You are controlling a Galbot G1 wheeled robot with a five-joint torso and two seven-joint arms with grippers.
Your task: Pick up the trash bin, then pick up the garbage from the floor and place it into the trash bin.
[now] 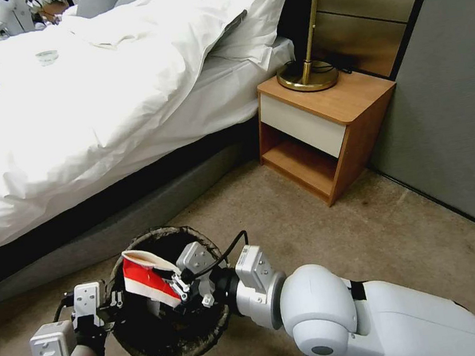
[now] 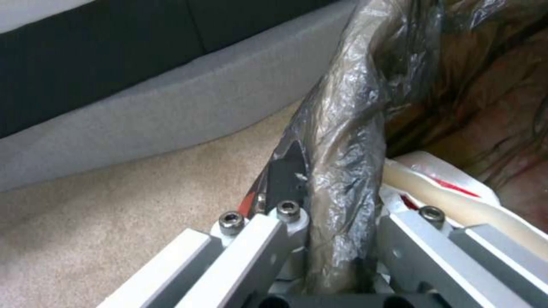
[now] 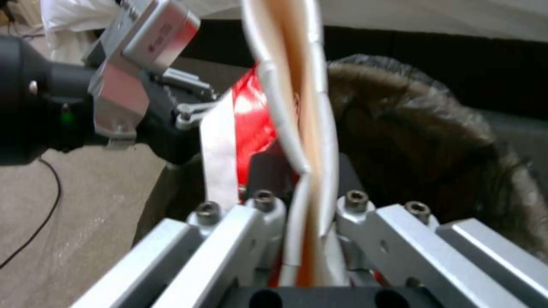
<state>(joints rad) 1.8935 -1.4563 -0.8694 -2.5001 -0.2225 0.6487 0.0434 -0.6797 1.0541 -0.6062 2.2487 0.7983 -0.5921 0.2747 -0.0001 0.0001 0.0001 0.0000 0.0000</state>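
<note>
The trash bin (image 1: 172, 348), lined with a crinkly dark bag, hangs above the carpet in front of me. My left gripper (image 1: 111, 303) is shut on its rim at the left side; in the left wrist view the bag-covered rim (image 2: 342, 171) runs between the fingers. My right gripper (image 1: 177, 289) is shut on a squashed red-and-white paper cup (image 1: 146, 279), held over the bin's mouth. In the right wrist view the cup (image 3: 297, 128) stands pinched flat between the fingers, with the bin's liner (image 3: 422, 145) behind it.
A bed (image 1: 80, 116) with white bedding and a grey base runs along the left. A wooden nightstand (image 1: 324, 132) with a brass lamp (image 1: 308, 48) stands against the grey wall on the right. Bare beige floor (image 1: 342, 228) lies ahead.
</note>
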